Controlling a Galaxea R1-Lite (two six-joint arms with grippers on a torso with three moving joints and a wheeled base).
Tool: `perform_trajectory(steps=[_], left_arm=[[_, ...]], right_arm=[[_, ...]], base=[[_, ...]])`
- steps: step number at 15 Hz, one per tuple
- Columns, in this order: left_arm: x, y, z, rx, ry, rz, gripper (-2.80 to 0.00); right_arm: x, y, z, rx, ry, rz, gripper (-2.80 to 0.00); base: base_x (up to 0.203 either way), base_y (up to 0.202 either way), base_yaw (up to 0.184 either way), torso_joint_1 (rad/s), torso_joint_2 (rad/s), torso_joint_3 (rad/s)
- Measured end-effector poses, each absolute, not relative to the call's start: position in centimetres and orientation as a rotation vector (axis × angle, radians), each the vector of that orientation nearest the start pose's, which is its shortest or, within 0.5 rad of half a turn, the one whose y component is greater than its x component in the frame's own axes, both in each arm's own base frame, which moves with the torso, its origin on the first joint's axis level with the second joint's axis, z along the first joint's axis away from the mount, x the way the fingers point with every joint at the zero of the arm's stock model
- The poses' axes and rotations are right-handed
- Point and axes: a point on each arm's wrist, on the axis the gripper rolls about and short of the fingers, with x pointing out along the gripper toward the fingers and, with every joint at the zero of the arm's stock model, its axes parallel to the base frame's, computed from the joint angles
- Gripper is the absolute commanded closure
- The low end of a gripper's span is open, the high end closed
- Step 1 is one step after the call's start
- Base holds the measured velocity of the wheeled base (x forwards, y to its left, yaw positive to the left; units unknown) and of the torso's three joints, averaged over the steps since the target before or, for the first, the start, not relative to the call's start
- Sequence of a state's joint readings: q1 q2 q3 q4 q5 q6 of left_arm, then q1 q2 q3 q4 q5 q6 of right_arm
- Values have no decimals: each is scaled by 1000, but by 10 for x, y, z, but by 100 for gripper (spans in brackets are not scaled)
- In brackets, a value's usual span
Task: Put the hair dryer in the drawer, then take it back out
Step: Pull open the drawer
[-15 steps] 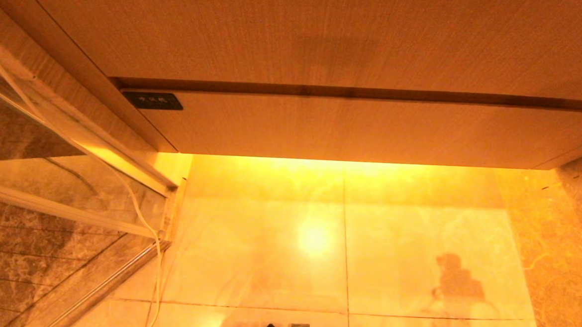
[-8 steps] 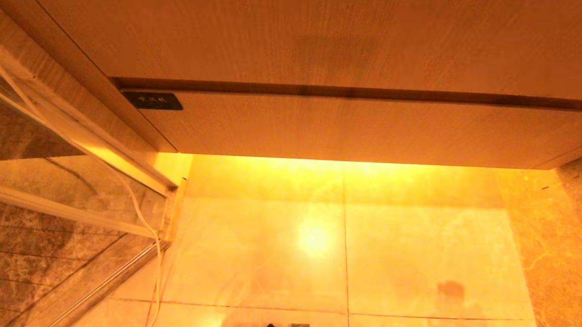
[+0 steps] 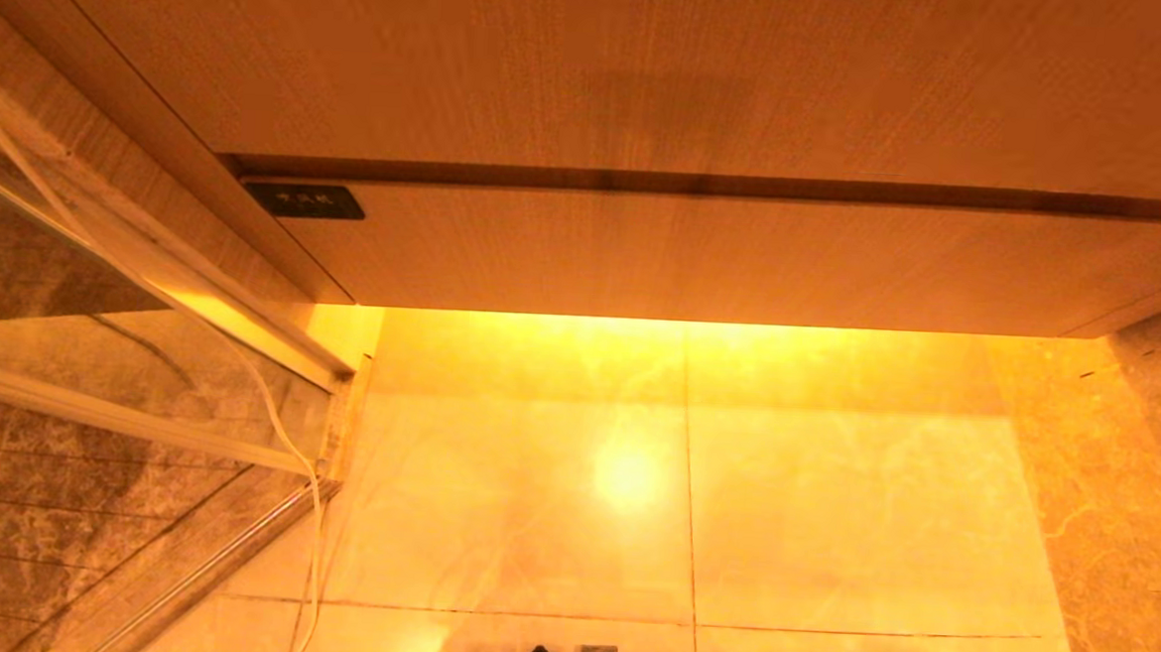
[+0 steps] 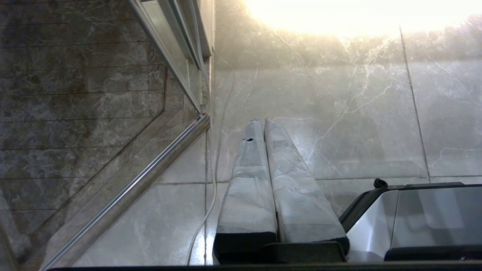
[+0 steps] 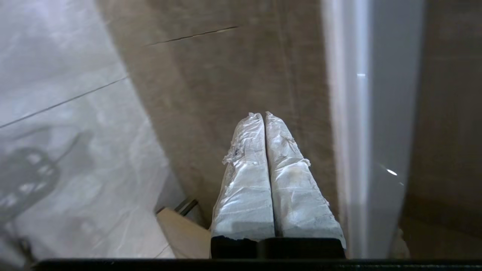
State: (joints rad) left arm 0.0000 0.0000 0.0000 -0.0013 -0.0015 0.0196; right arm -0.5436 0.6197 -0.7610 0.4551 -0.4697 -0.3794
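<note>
Head view: we see the drawer (image 3: pixel 703 258) pushed flush under the wood panel (image 3: pixel 604 69), its dark label (image 3: pixel 304 200) at the left end; neither claw shows here, nor any hair dryer.
Head view, floor: the glossy tiled floor (image 3: pixel 810 497) lies below the drawer front, a white cable (image 3: pixel 277 429) running along the glass partition (image 3: pixel 92 360).
Left wrist view: our left claw (image 4: pixel 263 121) has its wrapped fingers pressed together, empty, over the tiles, the robot base (image 4: pixel 414 218) just beside it.
Right wrist view: our right claw (image 5: pixel 263 113) is likewise closed on nothing, pointing at a brown stone surface; no drawer near it.
</note>
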Motion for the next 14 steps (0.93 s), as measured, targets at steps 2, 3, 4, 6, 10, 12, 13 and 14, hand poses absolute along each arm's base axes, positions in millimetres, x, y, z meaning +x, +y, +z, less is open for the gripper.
perform_trajectory(steps=[2,3,4,6,10,12,13,14], left_arm=[[-23,0,76,19,-1,-1,0],[-23,0,76,19,-1,-2,0],[-23,0,76,19,-1,-2,0],[-23,0,76,20,-1,-2,0],[-23,0,76,19,-1,-2,0],[-23,0,76,19,-1,-2,0],[-23,0,76,19,-1,-1,0],[-23,0,76,19,-1,-2,0]], right_arm=[[-5,-9,245,-335,481,-954,0],[-9,-6,249,-337,454,-961,0],[-12,-5,251,-337,438,-962,0],[-12,-4,253,-339,428,-947,0],[-1,-7,259,-343,448,-758,0],[5,-9,264,-367,454,-668,0],[9,-10,268,-373,440,-621,0],[14,-11,270,-378,422,-556,0]], base=[[0,0,0,0,0,0],[0,0,0,0,0,0],[0,0,0,0,0,0],[0,0,0,0,0,0],[0,0,0,0,0,0],[0,0,0,0,0,0],[0,0,0,0,0,0],[0,0,0,0,0,0]])
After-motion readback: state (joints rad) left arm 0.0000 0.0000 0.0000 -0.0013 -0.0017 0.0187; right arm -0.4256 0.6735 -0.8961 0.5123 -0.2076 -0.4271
